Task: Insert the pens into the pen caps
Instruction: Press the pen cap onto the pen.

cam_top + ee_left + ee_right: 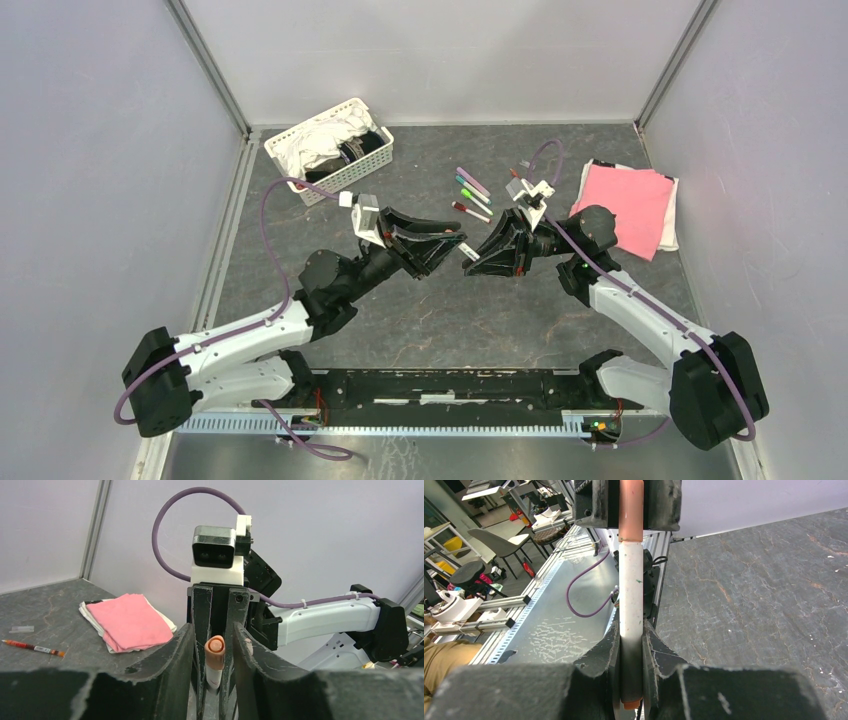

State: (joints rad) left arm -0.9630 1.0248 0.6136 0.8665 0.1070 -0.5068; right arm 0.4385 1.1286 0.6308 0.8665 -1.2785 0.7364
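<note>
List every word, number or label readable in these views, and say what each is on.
No text can be read in any view.
Thin red-orange stick: it has a pale label band, too small to read.
The pen in the right gripper: the barrel shows specks, no print.

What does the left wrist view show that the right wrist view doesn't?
Only left wrist: the pink cloth, a loose red pen and the right arm's camera. Only right wrist: the metal rail behind. Both: the white barrel of the held pen, clamped in the right fingers, plus that pen's orange cap, sitting between the left fingers.
</note>
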